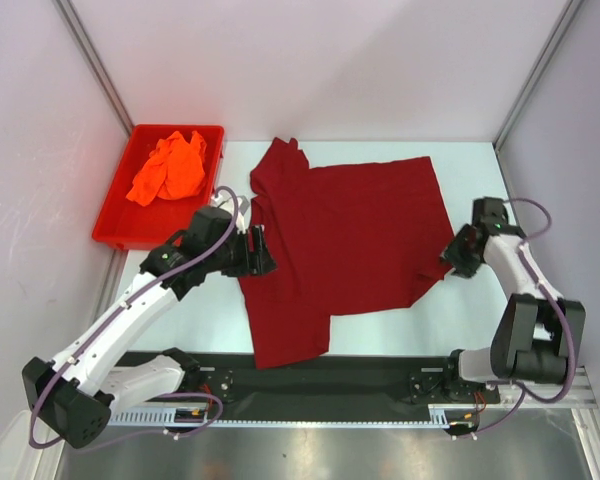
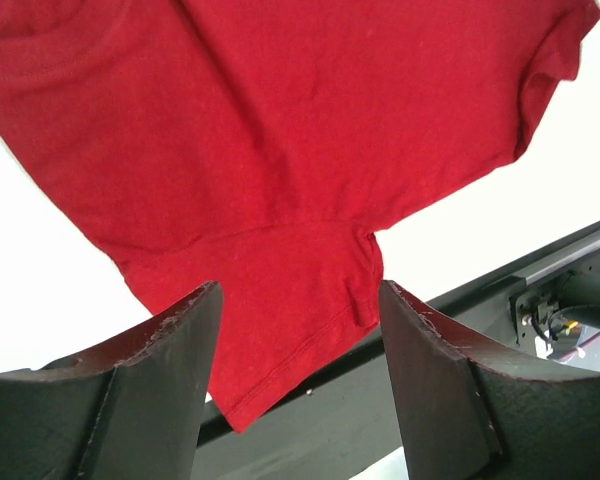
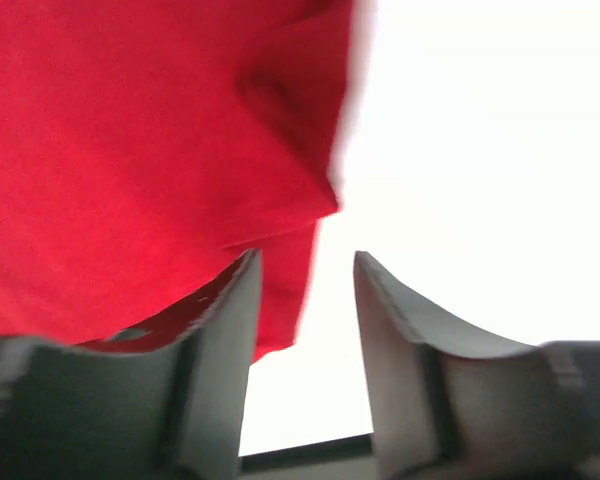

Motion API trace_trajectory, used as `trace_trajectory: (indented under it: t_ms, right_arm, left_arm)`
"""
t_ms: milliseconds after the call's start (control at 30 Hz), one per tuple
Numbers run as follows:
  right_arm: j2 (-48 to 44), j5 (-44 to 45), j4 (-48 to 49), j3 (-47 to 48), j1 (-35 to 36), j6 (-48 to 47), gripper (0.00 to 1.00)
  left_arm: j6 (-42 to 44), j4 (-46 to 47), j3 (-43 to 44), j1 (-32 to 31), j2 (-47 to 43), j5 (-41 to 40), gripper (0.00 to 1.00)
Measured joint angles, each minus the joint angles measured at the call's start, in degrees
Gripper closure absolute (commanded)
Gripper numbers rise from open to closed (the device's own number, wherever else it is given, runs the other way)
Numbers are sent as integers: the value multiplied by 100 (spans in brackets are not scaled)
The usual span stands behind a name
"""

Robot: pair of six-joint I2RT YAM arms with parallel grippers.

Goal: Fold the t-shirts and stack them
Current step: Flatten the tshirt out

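Showing a white table (image 1: 400, 330) enclosed by pale lilac walls (image 1: 330, 60), w/ a black rail (image 1: 380, 375) along the near edge and a red bin (image 1: 120, 220) at far L. The maroon shirt (image 1: 340, 230) (image 2: 280, 130) (image 3: 130, 150) is spread mostly flat at centre, collar to L, hem to R, near sleeve reaching the rail. The orange shirt (image 1: 168, 168) is crumpled in the bin. The L gripper (image 1: 263, 250) (image 2: 300, 295) is held open and empty at the collar-side edge; in its wrist view the near sleeve is framed between the fingers. The R gripper (image 1: 450, 255) (image 3: 305, 265) is likewise parted, nothing clamped, at the near-R hem corner. Contact w/ cloth can't be judged, as that view is blurred.
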Motion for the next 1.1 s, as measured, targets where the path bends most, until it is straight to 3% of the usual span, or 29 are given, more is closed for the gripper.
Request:
trace_trajectory:
  t_ms: [200, 533, 833, 1100]
  right_arm:
    - [-125, -459, 160, -505, -573, -372, 50]
    - [446, -949, 835, -634, -931, -522, 65]
    - [479, -1141, 1025, -767, -929, -522, 56]
    - [481, -1169, 1084, -920, -927, -511, 65]
  left_arm:
    - [-20, -20, -136, 0, -2, 114, 31]
    - [-22, -120, -157, 0, -81, 144, 32]
    - [-22, -127, -157, 0, -83, 144, 32]
    - [-22, -127, -157, 0, -83, 144, 31]
